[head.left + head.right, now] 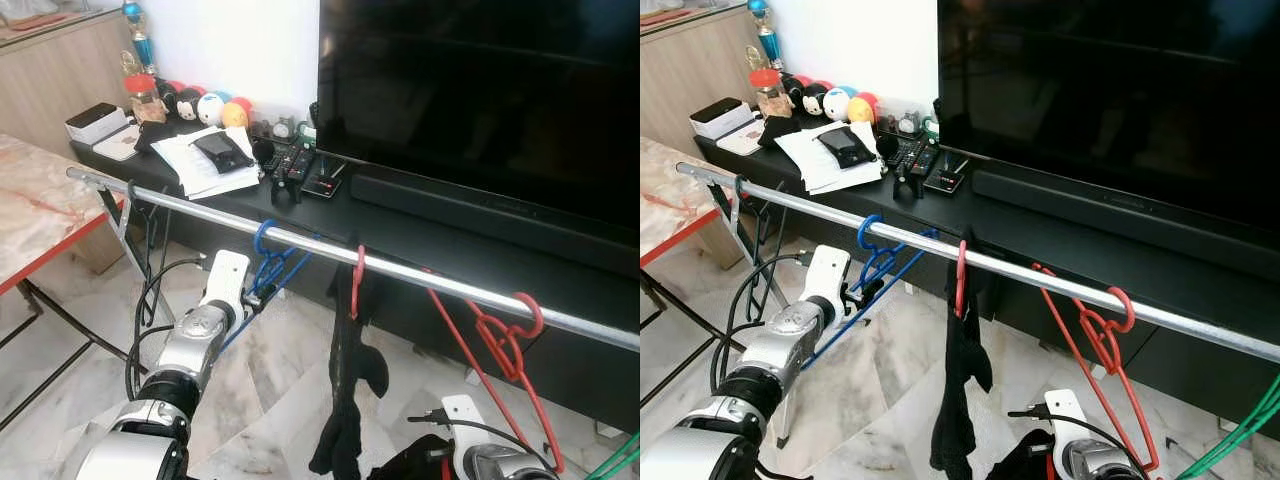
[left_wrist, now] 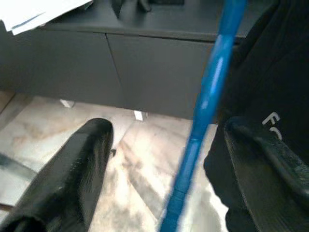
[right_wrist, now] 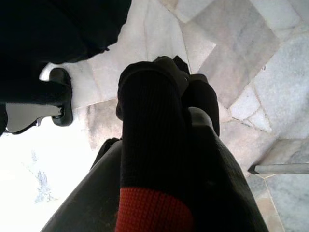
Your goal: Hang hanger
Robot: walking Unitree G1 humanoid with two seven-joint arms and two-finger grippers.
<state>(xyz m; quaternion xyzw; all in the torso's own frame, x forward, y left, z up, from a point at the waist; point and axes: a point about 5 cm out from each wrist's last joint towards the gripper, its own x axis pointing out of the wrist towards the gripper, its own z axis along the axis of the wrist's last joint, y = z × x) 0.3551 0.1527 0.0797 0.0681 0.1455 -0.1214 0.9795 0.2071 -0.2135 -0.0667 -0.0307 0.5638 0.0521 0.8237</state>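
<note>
A blue hanger (image 1: 268, 252) hangs by its hook on the silver rail (image 1: 420, 275). My left gripper (image 2: 164, 130) is open just below the rail, and the hanger's blue bar (image 2: 208, 96) runs between its black fingers (image 2: 82, 164) without being pinched. Further right on the rail, a red hanger (image 1: 357, 278) carries a black garment (image 1: 345, 390), and another red hanger (image 1: 510, 340) hangs empty. My right gripper (image 3: 164, 121) is lower than the rail, shut on a black sock (image 3: 149, 145) with a red band.
A black wire hanger (image 1: 145, 250) hangs at the rail's left end. Behind the rail is a black TV console (image 1: 420, 240) with a large TV (image 1: 480, 90), remotes, papers and toys. A marble table (image 1: 40, 200) stands at the left. A green hanger (image 1: 620, 462) pokes in at the bottom right.
</note>
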